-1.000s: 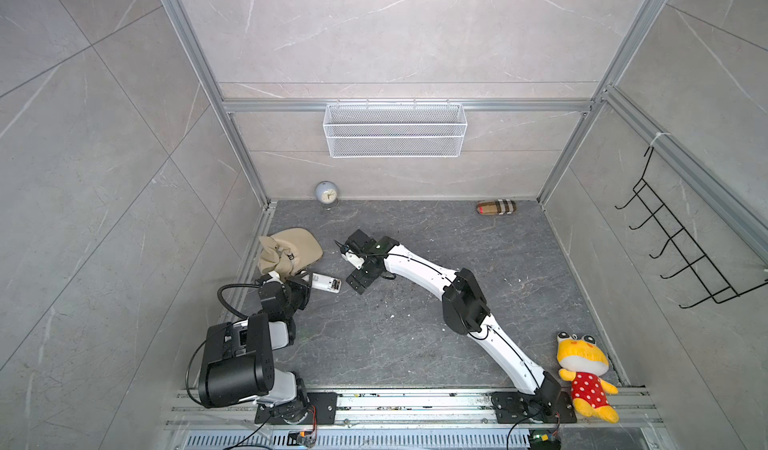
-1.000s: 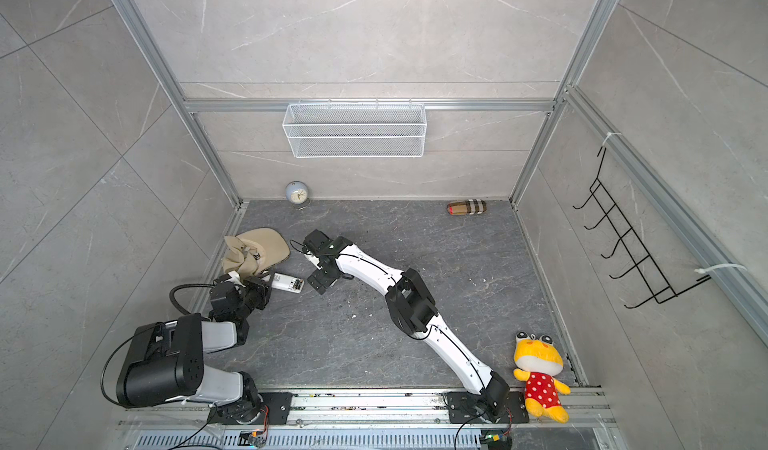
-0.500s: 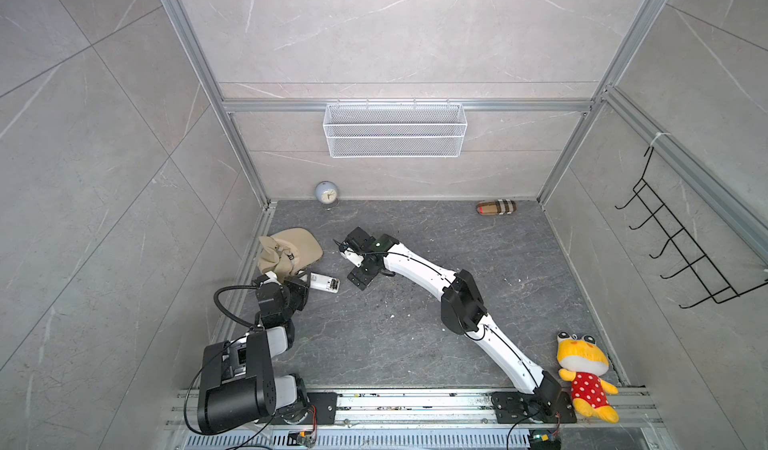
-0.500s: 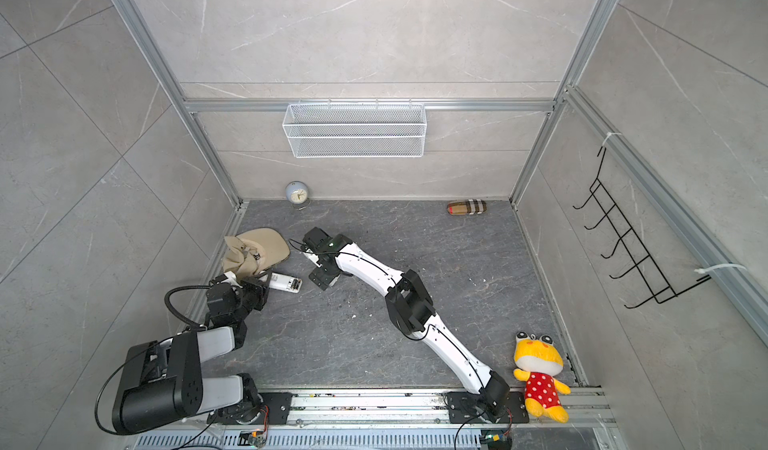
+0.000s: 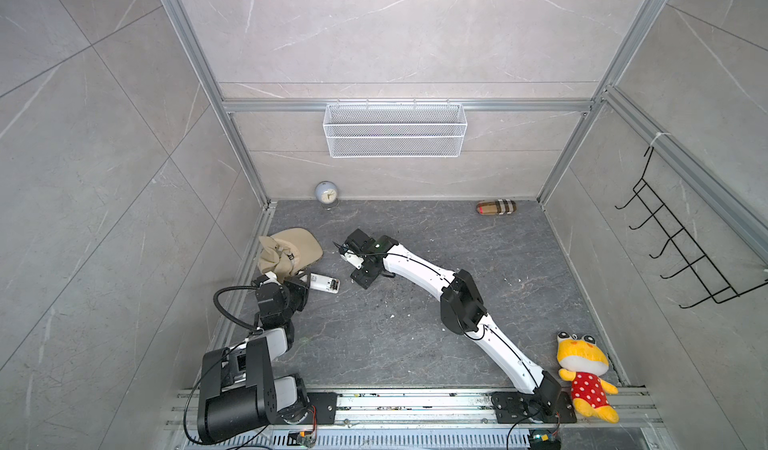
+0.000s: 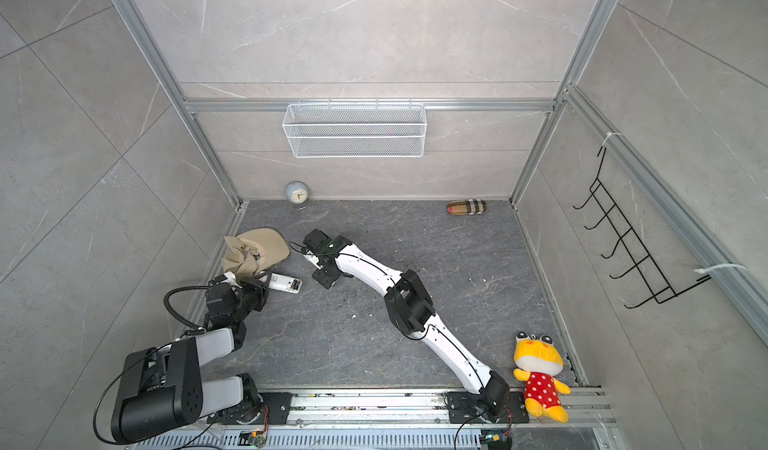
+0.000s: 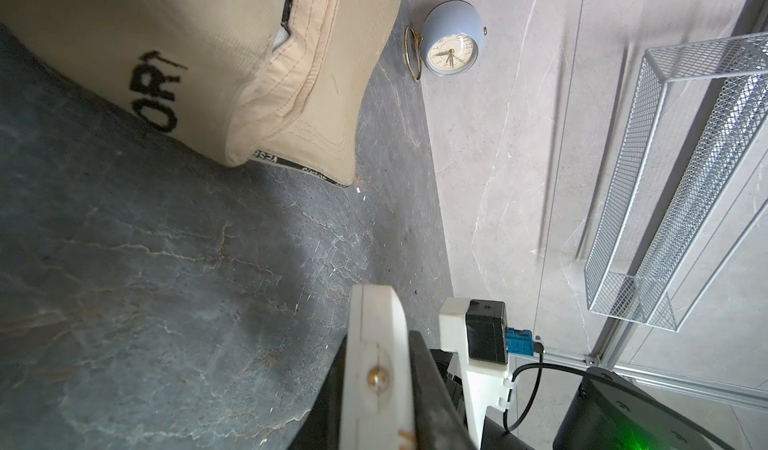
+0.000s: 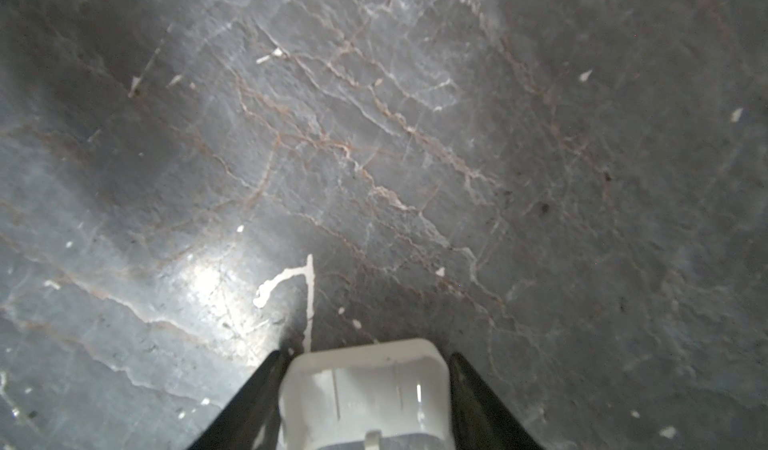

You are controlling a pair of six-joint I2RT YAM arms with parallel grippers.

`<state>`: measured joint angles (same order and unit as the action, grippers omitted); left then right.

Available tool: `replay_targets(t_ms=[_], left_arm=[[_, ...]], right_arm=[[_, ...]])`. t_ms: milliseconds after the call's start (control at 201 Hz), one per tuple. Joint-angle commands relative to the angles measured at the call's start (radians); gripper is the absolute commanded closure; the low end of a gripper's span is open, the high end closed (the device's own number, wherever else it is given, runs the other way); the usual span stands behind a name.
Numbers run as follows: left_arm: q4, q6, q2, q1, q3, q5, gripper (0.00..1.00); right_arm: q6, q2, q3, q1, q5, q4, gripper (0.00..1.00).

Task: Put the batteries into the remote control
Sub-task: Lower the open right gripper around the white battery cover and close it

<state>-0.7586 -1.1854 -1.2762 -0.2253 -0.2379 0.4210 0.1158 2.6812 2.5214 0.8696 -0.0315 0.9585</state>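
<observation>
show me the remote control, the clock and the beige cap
remote control [image 5: 325, 282]: in a top view, middle of its white body
clock [image 7: 451, 52]: left wrist view, centre of the dial
beige cap [image 6: 268, 246]: in a top view, smooth tan fabric

one remote control [image 5: 325, 282], one back cover [image 8: 365, 389], one cap [image 5: 291, 252]

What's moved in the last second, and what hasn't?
The left arm's big black link swung back toward the near rail, while the left hand kept hold of the remote control. The right arm, cap and clock stayed put.
</observation>
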Motion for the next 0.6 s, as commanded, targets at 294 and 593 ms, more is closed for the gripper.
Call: replay_targets(t_ms=[294,593], left_arm=[[-0.045,-0.024,0.027,-0.001,-0.021,0.016,1.00],[-0.053,-0.043,0.002,0.173,-0.047,-0.044,1.00]], right_arm=[[-0.165,-0.278,-0.439,-0.078,-0.098,-0.076,0.41],[-0.231,-0.528,-0.899,-0.207,-0.119,-0.177,0.40]])
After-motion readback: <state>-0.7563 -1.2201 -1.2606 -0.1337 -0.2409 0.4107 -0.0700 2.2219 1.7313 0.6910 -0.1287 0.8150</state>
